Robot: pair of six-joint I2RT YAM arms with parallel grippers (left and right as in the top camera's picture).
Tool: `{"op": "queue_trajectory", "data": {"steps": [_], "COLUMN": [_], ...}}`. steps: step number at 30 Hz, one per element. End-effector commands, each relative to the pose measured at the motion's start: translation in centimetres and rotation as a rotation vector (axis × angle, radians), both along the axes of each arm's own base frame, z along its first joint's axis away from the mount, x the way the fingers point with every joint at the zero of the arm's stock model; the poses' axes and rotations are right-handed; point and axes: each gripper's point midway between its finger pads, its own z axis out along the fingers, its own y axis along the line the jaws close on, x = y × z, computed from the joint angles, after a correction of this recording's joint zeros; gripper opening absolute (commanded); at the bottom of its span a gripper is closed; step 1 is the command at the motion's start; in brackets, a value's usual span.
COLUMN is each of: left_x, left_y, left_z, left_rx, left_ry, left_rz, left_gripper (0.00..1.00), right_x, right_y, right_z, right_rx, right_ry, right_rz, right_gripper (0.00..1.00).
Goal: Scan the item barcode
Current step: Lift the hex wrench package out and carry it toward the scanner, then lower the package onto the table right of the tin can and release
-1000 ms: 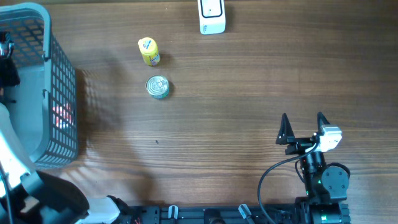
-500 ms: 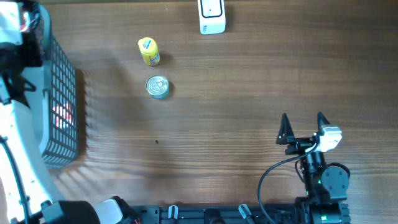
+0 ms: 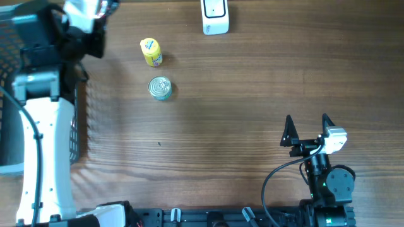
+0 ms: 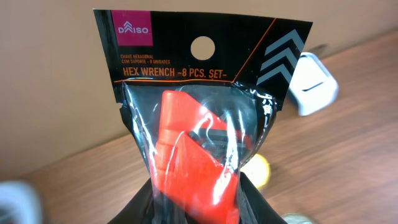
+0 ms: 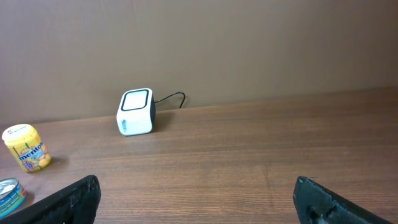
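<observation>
The item is a clear packet with a black header card and a red hex wrench set (image 4: 198, 118) inside. My left gripper (image 4: 199, 202) is shut on its lower end and holds it upright, filling the left wrist view. From overhead the left gripper (image 3: 95, 12) is at the far left of the table, just right of the basket. The white barcode scanner (image 3: 214, 16) stands at the far edge and shows behind the packet's right side (image 4: 313, 87). No barcode shows on the side I see. My right gripper (image 3: 307, 129) rests open and empty near the front right (image 5: 199, 202).
A yellow mint bottle (image 3: 151, 52) and a tin can (image 3: 160, 88) stand between the left gripper and the scanner. The grey mesh basket (image 3: 76, 135) sits along the left edge under my left arm. The scanner's cable (image 5: 171, 98) trails behind it.
My left arm has risen out of the basket and swung right and toward the far edge, carrying the packet. The right arm has not moved.
</observation>
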Motion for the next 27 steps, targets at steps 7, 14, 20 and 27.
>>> {"op": "queue_trajectory", "data": {"steps": [7,14,20,27], "left_x": [0.3,0.5,-1.0,-3.3], "left_y": [-9.1,-14.2,-19.7,-23.5], "left_z": [-5.5,-14.3,-20.0,-26.0], "left_rx": [-0.054,-0.081,-0.095,-0.082], "left_ry": [0.172,0.423,0.570,0.735], "left_rz": [-0.186,-0.253,-0.393,-0.425], "left_gripper": [0.26,0.27,0.28,0.26], "right_x": [0.0,0.0,0.0,0.0], "right_y": [0.3,0.3,0.3,0.3], "right_z": [-0.2,-0.2,-0.2,-0.2], "right_rx": [-0.004,-0.004,-0.004,-0.004], "right_ry": [0.001,0.001,0.001,0.001], "right_rz": [0.016,0.016,0.016,0.016], "right_gripper": [1.00,1.00,1.00,1.00]}}
